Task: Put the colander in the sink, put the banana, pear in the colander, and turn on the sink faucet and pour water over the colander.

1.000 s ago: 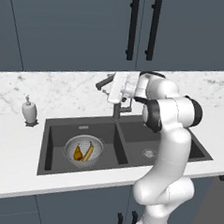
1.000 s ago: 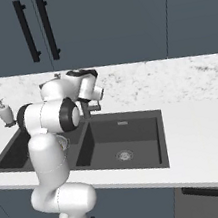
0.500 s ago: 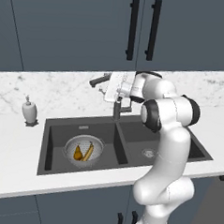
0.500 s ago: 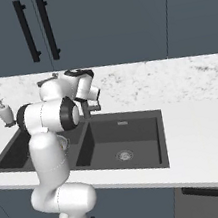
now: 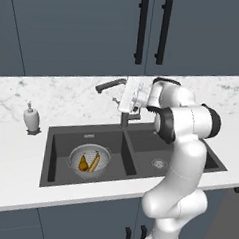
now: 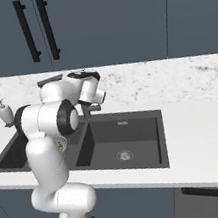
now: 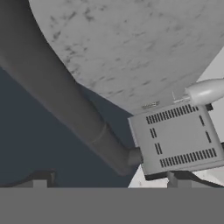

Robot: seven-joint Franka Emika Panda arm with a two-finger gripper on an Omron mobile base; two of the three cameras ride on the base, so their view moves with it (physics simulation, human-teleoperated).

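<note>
Soap dispenser (image 5: 31, 119): at my nine o'clock on the marble counter (image 5: 68, 96), well apart from everything else.
Sink (image 5: 54, 155): dark double basin set in the counter, drain visible in the right basin.
Colander (image 5: 89, 160): I see it sitting in the left basin, upright, roughly at the basin's centre.
Banana (image 5: 94, 162): inside the colander, leaning toward one o'clock.
Pear (image 5: 82, 163): inside the colander too — just beside the banana, on its nine o'clock side.
Sink faucet (image 5: 113, 85): rises behind the divider; its spout points to about eight or nine o'clock, over the back of the left basin. In the hand view its thick grey tube (image 7: 65, 105) runs close past the camera.
Gripper (image 5: 127, 97): up at the faucet, just beside the spout at its three o'clock end; jaws spread wide, nothing between them. I cannot tell whether it touches the spout.
</note>
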